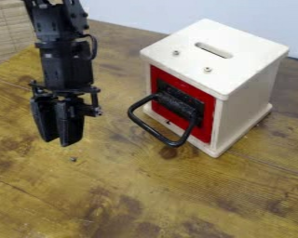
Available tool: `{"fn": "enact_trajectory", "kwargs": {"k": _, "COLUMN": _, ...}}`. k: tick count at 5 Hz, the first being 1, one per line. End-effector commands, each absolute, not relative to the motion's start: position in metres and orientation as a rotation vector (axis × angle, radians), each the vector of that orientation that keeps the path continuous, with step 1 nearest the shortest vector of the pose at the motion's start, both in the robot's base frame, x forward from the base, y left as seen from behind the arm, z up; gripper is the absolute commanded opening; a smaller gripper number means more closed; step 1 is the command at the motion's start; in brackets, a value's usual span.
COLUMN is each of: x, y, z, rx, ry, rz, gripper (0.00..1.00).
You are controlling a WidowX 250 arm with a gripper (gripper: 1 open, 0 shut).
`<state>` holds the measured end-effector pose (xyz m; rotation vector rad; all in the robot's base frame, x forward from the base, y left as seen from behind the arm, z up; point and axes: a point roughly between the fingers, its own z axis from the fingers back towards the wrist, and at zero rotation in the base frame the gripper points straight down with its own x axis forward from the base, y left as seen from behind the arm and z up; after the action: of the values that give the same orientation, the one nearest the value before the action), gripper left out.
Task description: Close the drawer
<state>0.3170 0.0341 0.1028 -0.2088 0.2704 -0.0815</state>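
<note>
Right, your black two-fingered gripper (60,123) hangs over the brown wooden table (115,200), its fingers slightly parted with nothing visible between them. The red-fronted drawer with its black loop handle (189,107) sits in the cream-white slotted box (218,56), well apart from you; how far out it is, you can't tell. Push off-centre on that protruding loop and you could jam the drawer or swivel the box.
</note>
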Motion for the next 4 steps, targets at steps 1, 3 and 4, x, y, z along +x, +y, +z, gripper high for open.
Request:
{"fn": "enact_trajectory", "kwargs": {"k": 1, "x": 0.3229, "y": 0.0445, "z": 0.1285, "rx": -0.195, "ry": 0.192, "rz": -0.062, "gripper": 0.00}}
{"fn": "enact_trajectory", "kwargs": {"k": 3, "x": 0.3233, "y": 0.0450, "z": 0.1249, "rx": -0.190, "ry": 0.213, "rz": -0.061, "gripper": 1.00}}
{"fn": "enact_trajectory", "kwargs": {"k": 4, "x": 0.3237, "y": 0.0443, "z": 0.1205, "rx": -0.191, "ry": 0.224, "rz": -0.061, "gripper": 1.00}}
